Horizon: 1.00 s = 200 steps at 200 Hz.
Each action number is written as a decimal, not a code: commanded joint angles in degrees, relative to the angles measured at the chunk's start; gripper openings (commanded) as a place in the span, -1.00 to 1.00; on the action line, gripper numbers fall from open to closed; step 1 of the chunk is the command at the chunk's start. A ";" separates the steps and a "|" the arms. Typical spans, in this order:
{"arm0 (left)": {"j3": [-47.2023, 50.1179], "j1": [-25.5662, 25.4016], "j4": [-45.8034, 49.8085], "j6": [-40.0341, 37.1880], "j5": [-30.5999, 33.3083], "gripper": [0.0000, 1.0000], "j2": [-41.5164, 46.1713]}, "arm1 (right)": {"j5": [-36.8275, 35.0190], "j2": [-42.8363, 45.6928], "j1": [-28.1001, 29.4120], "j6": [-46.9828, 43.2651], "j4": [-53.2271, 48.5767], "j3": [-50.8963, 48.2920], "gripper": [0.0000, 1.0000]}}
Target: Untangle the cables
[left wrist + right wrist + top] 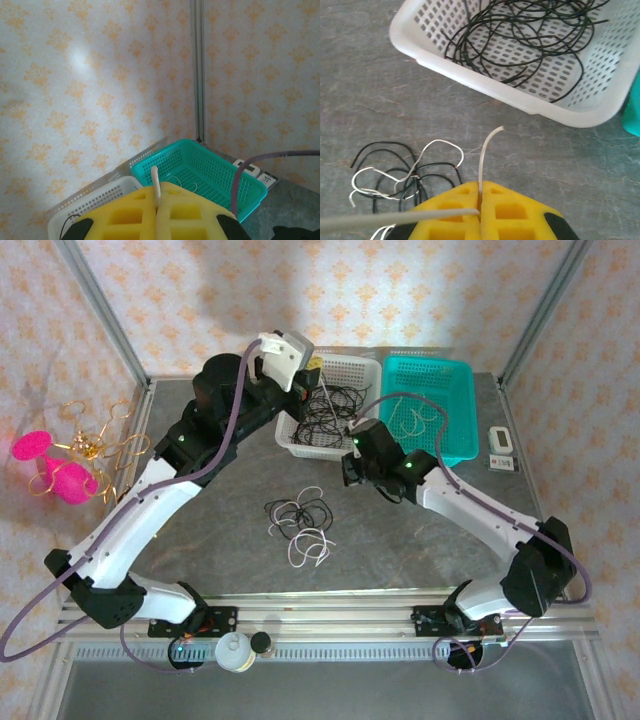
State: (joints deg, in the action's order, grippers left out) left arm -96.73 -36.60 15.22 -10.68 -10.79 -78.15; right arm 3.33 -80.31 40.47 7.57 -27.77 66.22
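Jaws of the left gripper and right gripper both pinch a white cable by the white basket of black cables, a black-and-white tangle lying nearer.

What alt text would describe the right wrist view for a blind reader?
The right gripper, shut, pinches a white cable over the grey table. A black-and-white tangle lies left; a white basket of black cables lies beyond.
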 commanded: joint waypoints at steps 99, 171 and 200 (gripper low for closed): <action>-6.98 0.65 -8.84 -2.40 0.14 -1.00 2.68 | -12.88 9.65 -0.26 3.79 8.89 -18.26 -0.14; -5.69 0.65 -7.49 -1.07 -1.19 -1.00 3.08 | 13.15 29.03 -5.25 -12.24 33.91 -24.11 0.45; -5.18 0.58 -6.36 -0.21 -3.29 -1.00 3.02 | 19.44 28.60 -9.54 -17.86 35.71 -21.29 0.40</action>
State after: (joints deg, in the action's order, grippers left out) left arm -102.59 -36.32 8.08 -11.90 -11.66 -75.61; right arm 14.06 -51.16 33.52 -2.87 2.07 43.57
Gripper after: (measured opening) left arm 0.041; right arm 0.709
